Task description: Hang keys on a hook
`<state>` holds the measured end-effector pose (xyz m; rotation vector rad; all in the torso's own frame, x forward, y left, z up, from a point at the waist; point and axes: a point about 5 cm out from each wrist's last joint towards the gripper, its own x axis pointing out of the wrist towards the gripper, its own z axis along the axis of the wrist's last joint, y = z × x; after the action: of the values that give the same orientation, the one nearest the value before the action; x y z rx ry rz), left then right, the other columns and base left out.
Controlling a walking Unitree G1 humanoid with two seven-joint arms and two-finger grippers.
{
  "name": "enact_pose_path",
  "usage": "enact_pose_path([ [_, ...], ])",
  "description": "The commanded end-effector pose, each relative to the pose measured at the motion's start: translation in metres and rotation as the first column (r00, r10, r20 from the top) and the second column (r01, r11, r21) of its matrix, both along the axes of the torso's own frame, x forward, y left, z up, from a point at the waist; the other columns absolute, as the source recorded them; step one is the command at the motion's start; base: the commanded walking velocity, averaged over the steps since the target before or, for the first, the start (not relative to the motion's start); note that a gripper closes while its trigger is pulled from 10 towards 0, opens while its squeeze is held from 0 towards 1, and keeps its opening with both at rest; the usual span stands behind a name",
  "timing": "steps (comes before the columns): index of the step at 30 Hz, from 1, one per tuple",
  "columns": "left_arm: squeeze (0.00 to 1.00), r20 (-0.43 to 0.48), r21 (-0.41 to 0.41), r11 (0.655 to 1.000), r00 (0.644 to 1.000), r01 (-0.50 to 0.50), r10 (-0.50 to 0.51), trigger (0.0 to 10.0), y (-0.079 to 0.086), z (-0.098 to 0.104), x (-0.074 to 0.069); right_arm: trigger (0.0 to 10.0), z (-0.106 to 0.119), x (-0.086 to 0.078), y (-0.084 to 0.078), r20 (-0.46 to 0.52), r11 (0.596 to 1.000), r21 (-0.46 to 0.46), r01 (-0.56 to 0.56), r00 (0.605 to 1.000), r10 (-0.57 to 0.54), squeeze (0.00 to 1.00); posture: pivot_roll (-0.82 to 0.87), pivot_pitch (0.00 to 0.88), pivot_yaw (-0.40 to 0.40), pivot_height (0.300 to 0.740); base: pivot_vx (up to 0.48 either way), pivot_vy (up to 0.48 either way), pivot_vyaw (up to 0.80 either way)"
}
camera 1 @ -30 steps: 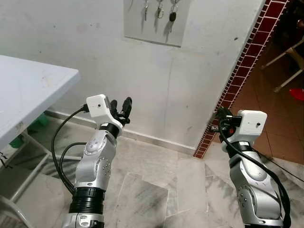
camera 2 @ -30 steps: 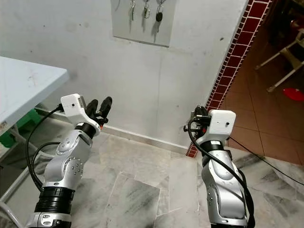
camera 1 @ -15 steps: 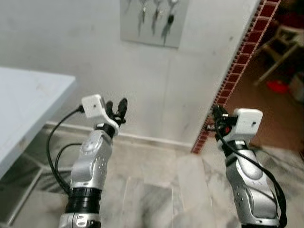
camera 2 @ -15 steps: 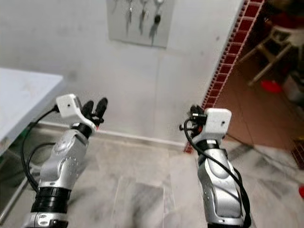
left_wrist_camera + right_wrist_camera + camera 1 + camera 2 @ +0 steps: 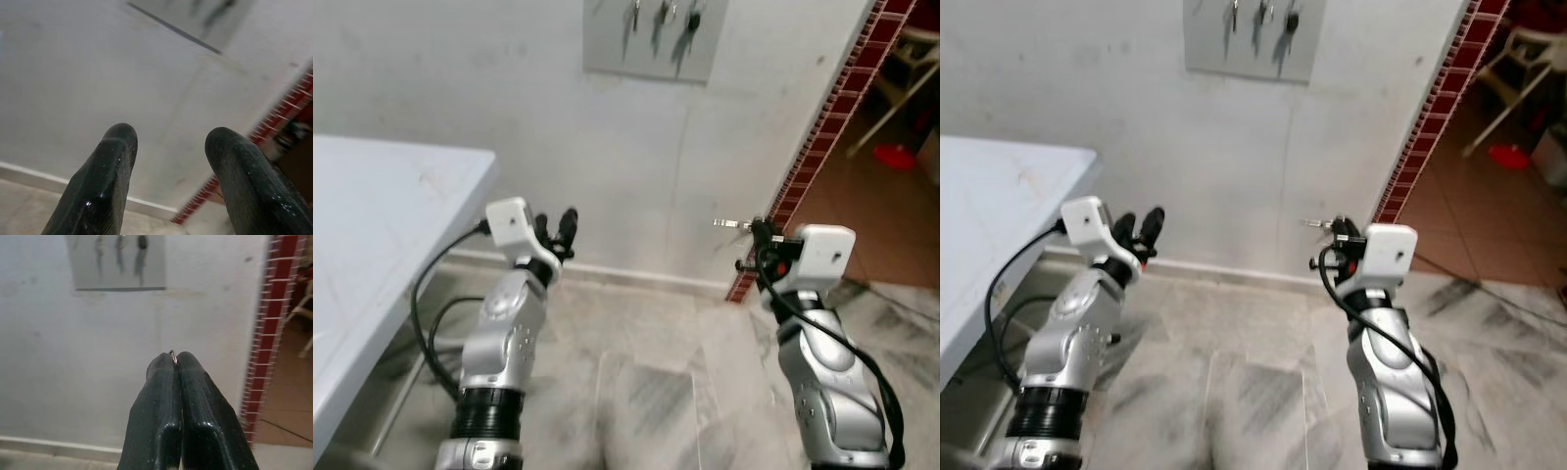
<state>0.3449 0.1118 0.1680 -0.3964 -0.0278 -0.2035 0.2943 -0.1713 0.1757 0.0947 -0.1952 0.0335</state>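
My right gripper [image 5: 176,363] has its jaws pressed together on the key [image 5: 728,223]. In the right wrist view a sliver of metal ring pokes out at the fingertips [image 5: 161,369]; in the left eye view the key sticks out sideways from the jaws toward my left, held level in the air in front of the white wall [image 5: 509,108].

Left gripper [image 5: 168,142] is raised at about the same height, jaws apart, nothing between them. It points at the wall.

Grey key board [image 5: 651,39] sits high on the wall, above and between the two arms. Three sets of hanging keys [image 5: 664,14] are on it; hooks too blurred to make out. The board lies well above my right gripper, not touching anything I hold.

White tabletop [image 5: 372,225] is on my left, its corner near the left arm. Marble-pattern floor [image 5: 656,372] below. Red brick-tile strip [image 5: 822,147] runs down the wall edge just beside my right gripper, with a red-tiled floor [image 5: 876,215] beyond it. Head views are slightly blurred.
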Motion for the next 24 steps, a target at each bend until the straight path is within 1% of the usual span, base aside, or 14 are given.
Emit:
enact_pose_path([
  [1,0.0,-0.017,0.013,1.0,1.0,-0.001,0.001,10.0,0.0008,-0.0011,0.0014,10.0,0.005,-0.0019,-0.0002,0.022,1.0,-0.006,0.01,1.0,-0.01,0.0,0.01,0.114,-0.005,0.74,0.0,0.0,0.0],
  [3,0.0,-0.025,0.009,1.0,1.0,-0.004,0.004,10.0,0.0008,-0.0018,0.0019,10.0,0.0051,-0.0021,-0.0003,0.022,1.0,-0.006,0.011,1.0,-0.011,0.0,0.01,0.114,-0.005,0.74,0.0,0.0,0.0],
  [10,0.0,-0.034,0.008,1.0,0.999,-0.001,0.001,10.0,0.0009,-0.0025,0.0025,10.0,0.0053,-0.0035,0.0004,0.025,1.0,-0.007,0.006,1.0,-0.006,0.0,0.0,0.113,0.0,0.74,0.0,0.284,0.0],
  [17,0.0,-0.05,0.034,0.999,0.999,-0.007,0.009,10.0,0.0008,-0.0041,0.0028,10.0,0.0053,-0.0037,0.0005,0.027,1.0,-0.005,0.013,1.0,-0.013,0.0,0.0,0.111,0.003,0.74,0.0,0.0,0.0],
  [24,0.0,-0.051,0.035,0.999,0.999,0.0,0.002,10.0,0.0012,-0.0041,0.003,10.0,0.0055,-0.0038,0.0015,0.029,1.0,-0.004,0.009,1.0,-0.008,0.0,0.0,0.108,0.002,0.74,0.0,0.0,0.0],
])
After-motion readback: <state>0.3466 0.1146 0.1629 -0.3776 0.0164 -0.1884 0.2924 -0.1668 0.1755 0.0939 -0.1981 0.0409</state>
